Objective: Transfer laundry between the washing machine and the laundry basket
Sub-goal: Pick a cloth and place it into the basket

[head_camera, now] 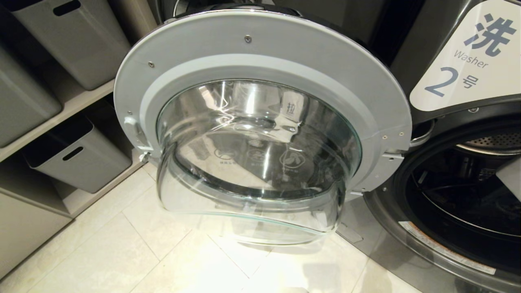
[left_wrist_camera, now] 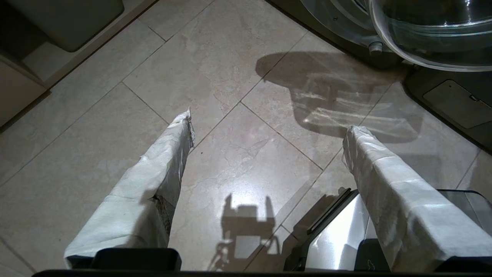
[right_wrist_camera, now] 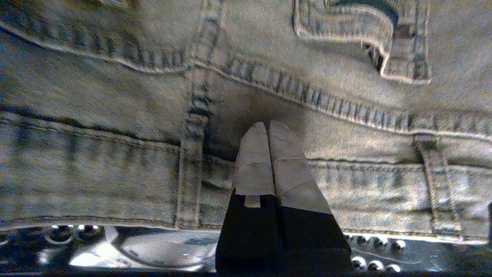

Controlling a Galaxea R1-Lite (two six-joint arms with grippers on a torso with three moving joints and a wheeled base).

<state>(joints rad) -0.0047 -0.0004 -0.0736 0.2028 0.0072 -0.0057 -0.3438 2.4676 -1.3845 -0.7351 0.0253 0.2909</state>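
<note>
Right wrist view: the right gripper (right_wrist_camera: 269,127) has its jaws pressed together, tips against a pair of blue jeans (right_wrist_camera: 115,154) that fills the frame from nine o'clock to three o'clock; whether cloth is pinched between them cannot be told. The jeans lie inside the perforated steel drum (right_wrist_camera: 153,254) — the waistband and its seams run across the picture, so the long axis lies nine to three, with a belt loop (right_wrist_camera: 192,169) crossing it upright and a pocket corner (right_wrist_camera: 384,50) at one o'clock. In the head view the washing machine's door (head_camera: 260,122) stands swung open at centre; the panel (head_camera: 472,61) at two o'clock reads "洗", "Washer", "2号". Grey bins (head_camera: 77,154) sit on shelves at nine o'clock. The left gripper (left_wrist_camera: 267,132) hangs over the tiled floor (left_wrist_camera: 230,77), jaws wide and empty.
</note>
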